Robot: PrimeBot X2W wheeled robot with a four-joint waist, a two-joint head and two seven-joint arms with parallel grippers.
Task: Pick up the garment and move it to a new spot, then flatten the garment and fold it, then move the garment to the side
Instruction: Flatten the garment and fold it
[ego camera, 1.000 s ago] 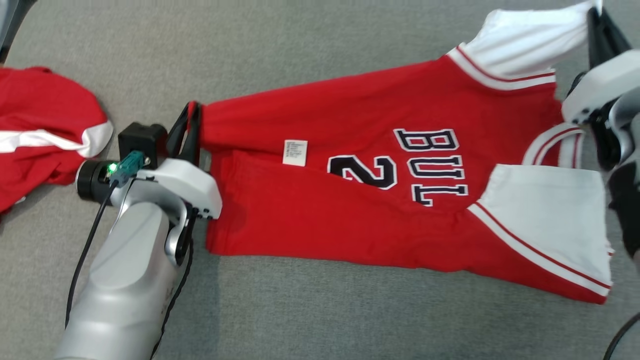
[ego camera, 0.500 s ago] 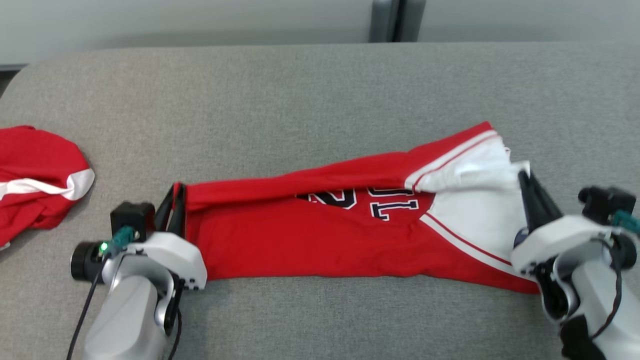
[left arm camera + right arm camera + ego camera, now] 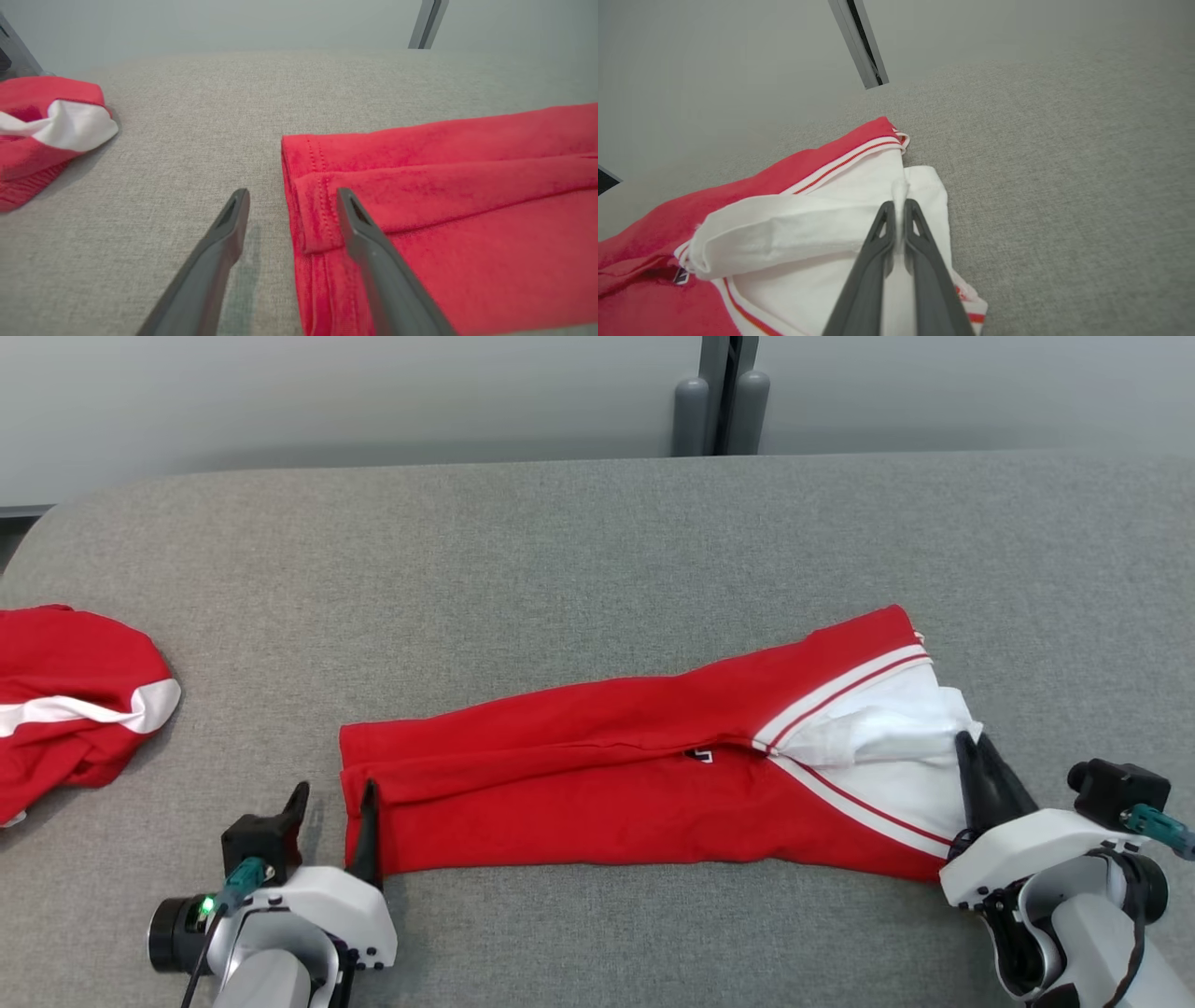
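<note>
The red jersey (image 3: pixel 597 784) lies folded in a long strip on the grey table (image 3: pixel 560 569). The left gripper (image 3: pixel 334 791) is spread wide at the hem end, gripping nothing. The right gripper (image 3: pixel 971 744) is clamped tight on the jersey's white sleeve (image 3: pixel 878 728). Another red garment (image 3: pixel 75 700) sits far left.

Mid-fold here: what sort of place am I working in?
Likely a lab folding station: grey fabric-covered table, plain pale wall behind, the red jersey laid out and a second garment bunched at left.
</note>
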